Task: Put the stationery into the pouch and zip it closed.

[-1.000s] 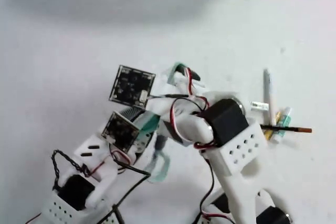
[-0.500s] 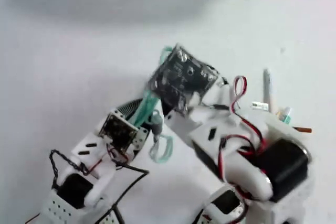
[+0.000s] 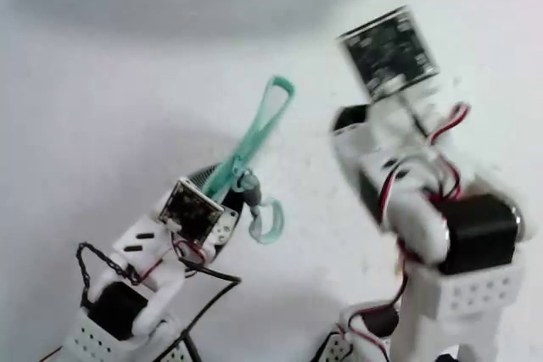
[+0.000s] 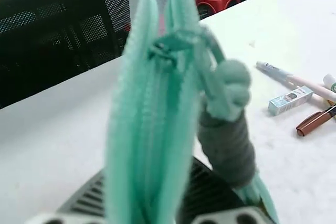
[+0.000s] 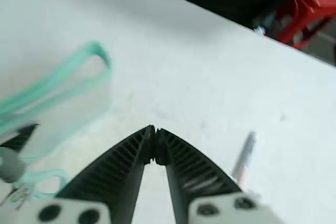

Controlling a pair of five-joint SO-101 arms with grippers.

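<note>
- My left fingers (image 4: 84, 203) pinch the mint mesh pouch (image 4: 152, 129), which stands on edge between them with its zip uppermost; a grey cord pull (image 4: 227, 140) hangs just beside it.
- My right fingers (image 5: 131, 166) are pressed together, tips touching, holding nothing; the pouch is well apart from them.
- A white pen (image 4: 294, 80), small box (image 4: 290, 99) and brown pen (image 4: 315, 121) lie on the worktop (image 4: 52, 129) beyond my left fingers.

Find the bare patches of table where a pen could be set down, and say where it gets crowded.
The widest bare stretch of table lies between its far edge and the left arm. A narrower strip runs between the pouch and the right arm. Crowded: beside the right arm, where pens and a small box lie together.
</note>
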